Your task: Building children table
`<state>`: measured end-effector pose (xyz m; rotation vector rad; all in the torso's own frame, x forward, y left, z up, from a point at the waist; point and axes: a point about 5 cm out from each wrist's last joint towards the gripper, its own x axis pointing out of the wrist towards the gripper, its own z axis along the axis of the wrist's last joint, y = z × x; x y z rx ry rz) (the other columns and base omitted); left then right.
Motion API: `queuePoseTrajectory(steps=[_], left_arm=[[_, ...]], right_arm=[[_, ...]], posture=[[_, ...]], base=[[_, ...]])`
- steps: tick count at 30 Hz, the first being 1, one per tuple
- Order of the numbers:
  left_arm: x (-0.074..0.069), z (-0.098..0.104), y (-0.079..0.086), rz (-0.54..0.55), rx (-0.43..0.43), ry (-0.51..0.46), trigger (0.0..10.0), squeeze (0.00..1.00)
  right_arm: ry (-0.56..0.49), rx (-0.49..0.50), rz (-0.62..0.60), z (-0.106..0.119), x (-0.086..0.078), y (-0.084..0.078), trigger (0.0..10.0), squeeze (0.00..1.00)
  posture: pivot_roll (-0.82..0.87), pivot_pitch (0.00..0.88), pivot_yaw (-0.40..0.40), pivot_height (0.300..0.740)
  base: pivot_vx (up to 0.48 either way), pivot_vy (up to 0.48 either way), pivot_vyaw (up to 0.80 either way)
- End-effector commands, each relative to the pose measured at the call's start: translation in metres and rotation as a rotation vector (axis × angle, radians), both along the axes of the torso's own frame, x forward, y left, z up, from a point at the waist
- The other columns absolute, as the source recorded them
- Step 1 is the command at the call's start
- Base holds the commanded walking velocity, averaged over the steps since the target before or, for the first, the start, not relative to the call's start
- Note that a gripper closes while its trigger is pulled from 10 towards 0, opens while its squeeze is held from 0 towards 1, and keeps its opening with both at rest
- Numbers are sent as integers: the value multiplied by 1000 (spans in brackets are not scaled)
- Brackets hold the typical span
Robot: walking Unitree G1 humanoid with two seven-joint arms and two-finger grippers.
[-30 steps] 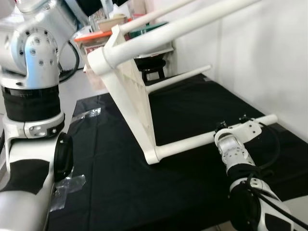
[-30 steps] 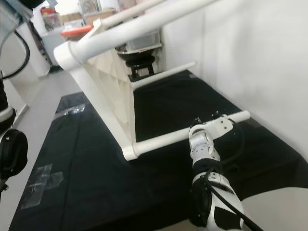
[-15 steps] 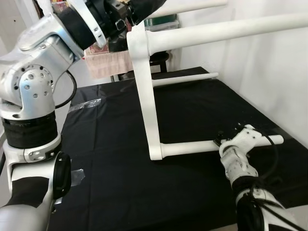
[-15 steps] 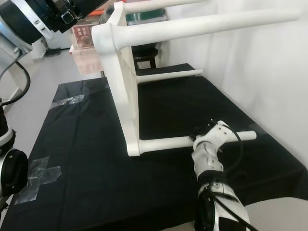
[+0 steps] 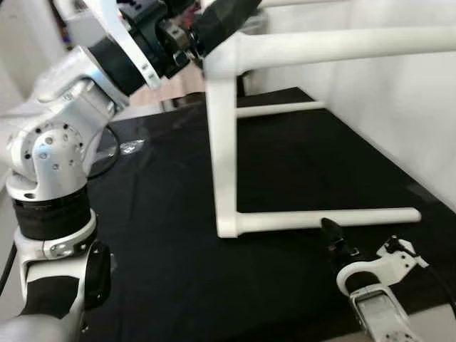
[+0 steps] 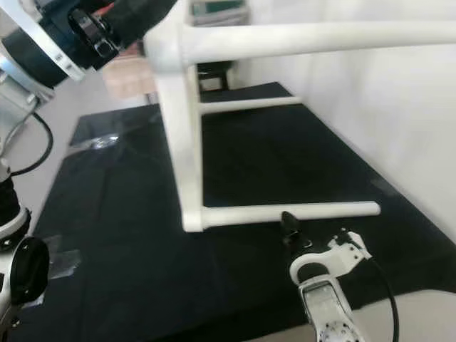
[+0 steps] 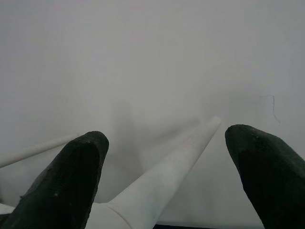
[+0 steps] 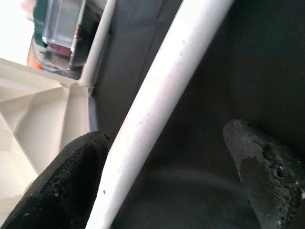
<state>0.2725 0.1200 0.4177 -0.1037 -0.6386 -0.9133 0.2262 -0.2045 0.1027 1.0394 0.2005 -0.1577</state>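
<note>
Your white children's table (image 5: 222,142) stands on its side on the black cloth (image 5: 157,235), its top upright and its legs pointing toward the white wall (image 6: 370,128). Your left gripper (image 5: 214,18) is at the table's upper corner, fingers spread either side of an upper leg. Your right gripper (image 8: 167,186) sits just beside the lower leg (image 5: 328,218), fingers apart, one touching it. Tape patches (image 6: 60,260) lie on the cloth, well apart from the table.
</note>
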Motion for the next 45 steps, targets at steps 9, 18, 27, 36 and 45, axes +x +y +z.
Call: queuePoseTrajectory(steps=[9,18,27,36,45], left_arm=[[-3,-25,6,-28,11,90,10000,0],[-43,-99,-8,-314,184,222,10000,0],[-15,-161,35,187,-43,462,10000,0],[-37,-261,43,408,-86,784,10000,0],[-40,-270,23,343,-74,789,10000,0]], right_arm=[[-276,-172,316,60,-28,27,10000,0],[-498,-414,410,106,28,53,10000,0],[-251,-836,242,80,69,31,10000,0],[-178,-1151,224,59,80,25,10000,0],[-241,-1206,247,60,87,36,10000,0]], posture=[[-125,0,79,740],[-88,0,55,740],[-54,0,32,740],[-56,0,7,740],[-62,0,7,740]], base=[[0,0,0],[0,0,0],[0,0,0],[0,-160,0],[0,-477,0]])
